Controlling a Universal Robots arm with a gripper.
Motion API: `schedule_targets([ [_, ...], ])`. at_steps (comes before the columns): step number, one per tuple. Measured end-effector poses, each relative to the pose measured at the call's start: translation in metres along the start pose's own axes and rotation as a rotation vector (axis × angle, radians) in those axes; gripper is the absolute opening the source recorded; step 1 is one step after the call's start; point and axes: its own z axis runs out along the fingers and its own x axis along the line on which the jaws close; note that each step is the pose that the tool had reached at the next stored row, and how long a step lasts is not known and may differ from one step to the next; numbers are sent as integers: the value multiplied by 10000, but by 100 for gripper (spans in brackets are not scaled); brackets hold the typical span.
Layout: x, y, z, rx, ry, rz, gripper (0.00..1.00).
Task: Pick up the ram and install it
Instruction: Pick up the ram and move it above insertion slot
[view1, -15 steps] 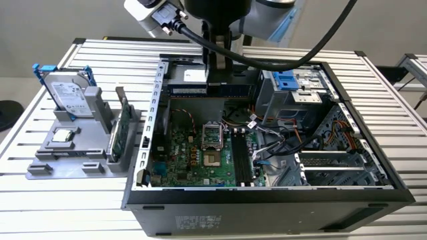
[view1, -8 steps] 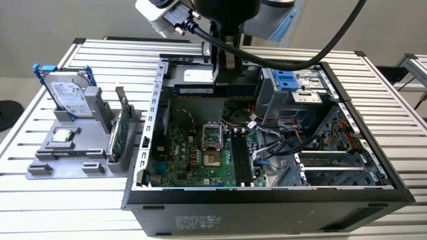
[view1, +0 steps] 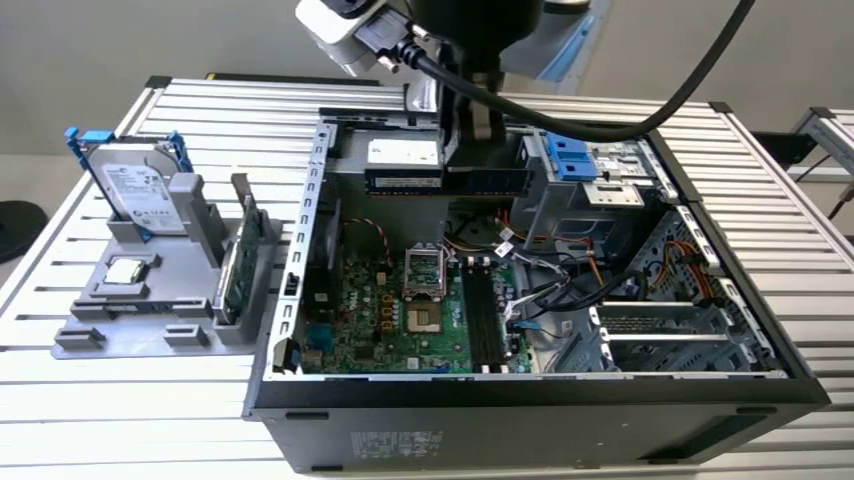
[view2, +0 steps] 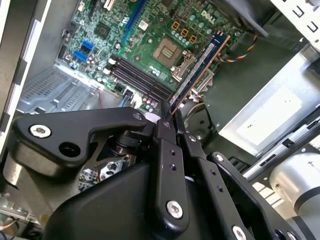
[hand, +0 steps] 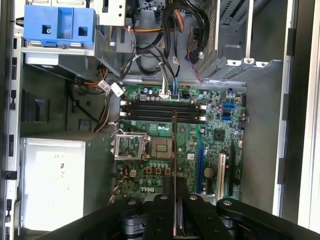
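Note:
My gripper (view1: 454, 172) is shut on the ram (view1: 501, 182), a long dark blue stick held level above the open computer case. In the second wrist view the ram (view2: 200, 65) juts out from between the black fingers of the gripper (view2: 168, 117), over the motherboard. The first wrist view shows the ram (hand: 175, 150) edge-on as a thin line rising from the gripper (hand: 175, 202). It points toward the black memory slots (hand: 162, 110), which lie crosswise below it. The slots (view1: 483, 315) stand bare, well beneath the ram.
On a grey holder (view1: 134, 300) at the exterior view's left stand a silver hard drive with blue bracket (view1: 134, 190) and a green card on edge (view1: 238, 265). Inside the case (view1: 534, 395) are a blue drive cage (view1: 567, 155), loose cables (hand: 165, 50) and a silver power supply (hand: 50, 175).

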Motion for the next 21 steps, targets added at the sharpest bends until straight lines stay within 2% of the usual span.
schedule_targets([
  [21, -10, 291, 11, 0, -1, 0, 0],
])
